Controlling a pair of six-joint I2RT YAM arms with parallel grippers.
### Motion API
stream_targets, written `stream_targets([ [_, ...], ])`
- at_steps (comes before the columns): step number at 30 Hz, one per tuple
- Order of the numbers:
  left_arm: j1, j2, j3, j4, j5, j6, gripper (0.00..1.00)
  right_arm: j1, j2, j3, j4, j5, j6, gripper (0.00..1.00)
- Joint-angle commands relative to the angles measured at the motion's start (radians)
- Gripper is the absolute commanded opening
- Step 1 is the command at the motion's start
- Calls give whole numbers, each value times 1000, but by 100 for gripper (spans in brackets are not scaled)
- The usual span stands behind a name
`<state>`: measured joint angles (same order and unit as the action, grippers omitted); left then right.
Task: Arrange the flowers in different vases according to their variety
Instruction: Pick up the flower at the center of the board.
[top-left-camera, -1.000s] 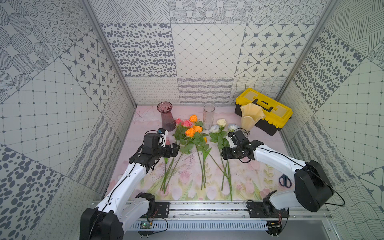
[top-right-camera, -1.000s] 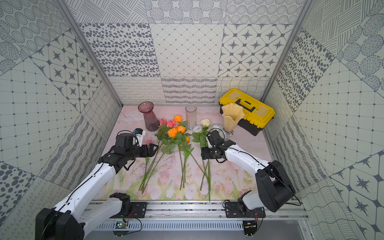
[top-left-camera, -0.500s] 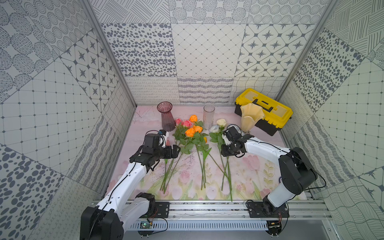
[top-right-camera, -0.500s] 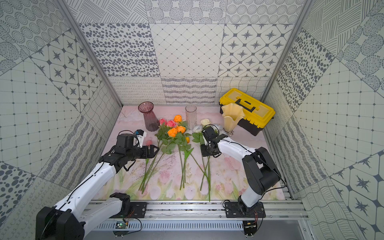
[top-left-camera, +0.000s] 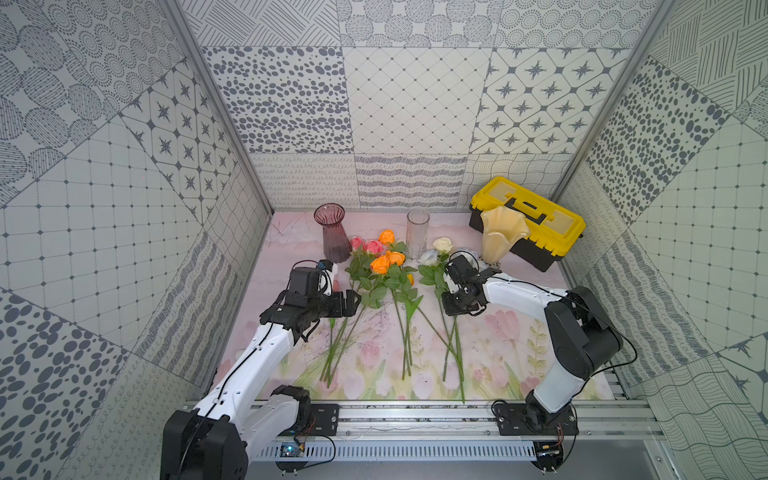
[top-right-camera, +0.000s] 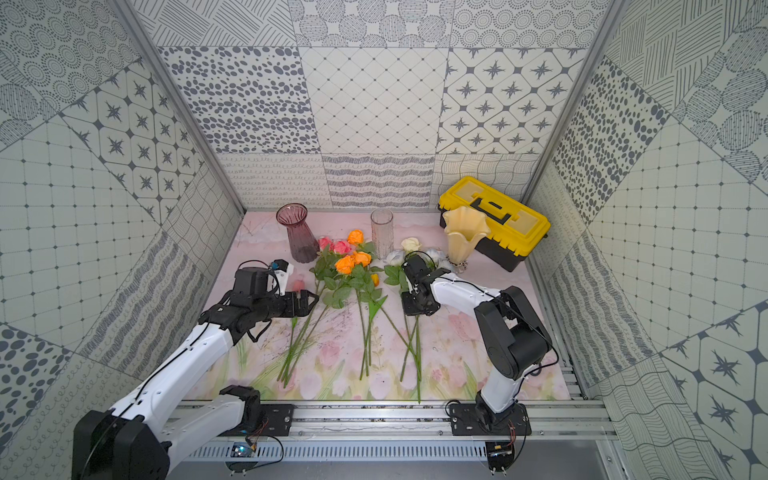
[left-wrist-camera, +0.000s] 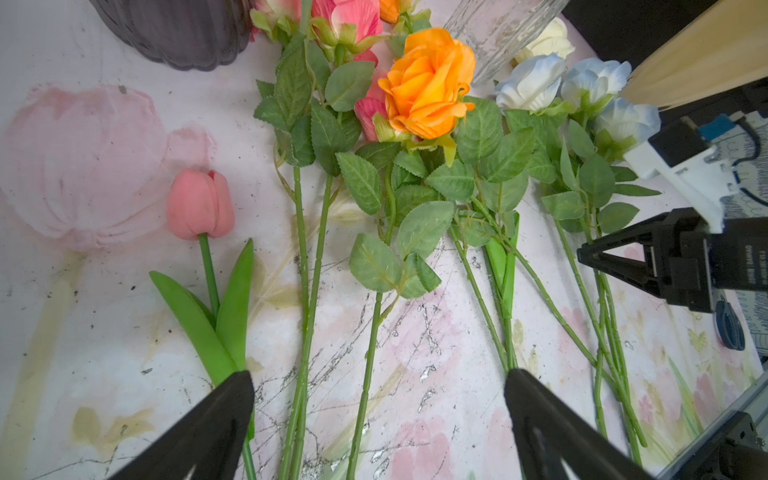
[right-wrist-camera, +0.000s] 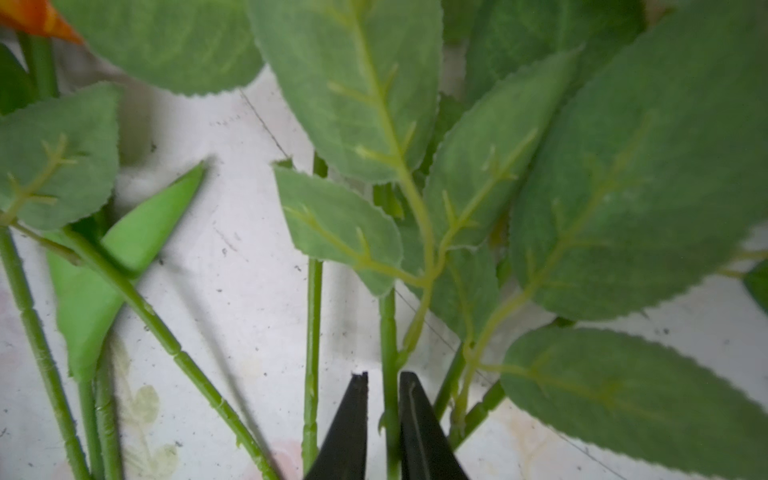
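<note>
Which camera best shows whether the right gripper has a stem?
Right wrist: the right gripper pinches one green stem. Both top views hide its tips under its body; left wrist shows it side-on, grip unclear.

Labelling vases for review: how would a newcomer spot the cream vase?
Find the yellow toolbox at the back. The cream vase stands right in front of it. Unlike the purple vase and clear vase, it is opaque with a ruffled rim.

purple vase (top-left-camera: 334, 237), clear ribbed vase (top-left-camera: 417, 232), cream vase (top-left-camera: 500, 239), yellow-and-black toolbox (top-left-camera: 540, 220), orange roses (top-left-camera: 380, 264), pink roses (top-left-camera: 374, 246), pale-blue roses (left-wrist-camera: 532, 83) (plus one cream rose (top-left-camera: 443, 245)), green stems (right-wrist-camera: 390, 332), pink tulip (left-wrist-camera: 199, 205), pastel tulip-print tablecloth (top-left-camera: 498, 353), grey-on-white patterned walls (top-left-camera: 415, 104), white-and-black arms (top-left-camera: 257, 361)
</note>
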<state>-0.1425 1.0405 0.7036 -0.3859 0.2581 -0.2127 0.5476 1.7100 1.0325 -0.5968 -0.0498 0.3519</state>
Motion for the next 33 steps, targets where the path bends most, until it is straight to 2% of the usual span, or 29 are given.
stream_targets([
  [1, -3, 7, 14, -7, 13, -1, 99, -3, 19, 14, 1, 14, 4, 12],
  [6, -3, 5, 14, -7, 10, -2, 99, -4, 4, 14, 2, 26, -1, 0],
  [11, -3, 3, 13, -8, 10, -5, 99, -2, -39, 8, 2, 37, -2, 0],
  [21, -4, -3, 13, -6, 15, -8, 99, 23, -224, -5, -49, 111, 2, 0],
  [27, -5, -14, 11, -4, 26, -11, 99, 56, -386, 36, -104, 215, -13, 0],
  [33, -9, -28, 7, 9, 57, -10, 99, 55, -515, 158, -116, 368, -63, 0],
])
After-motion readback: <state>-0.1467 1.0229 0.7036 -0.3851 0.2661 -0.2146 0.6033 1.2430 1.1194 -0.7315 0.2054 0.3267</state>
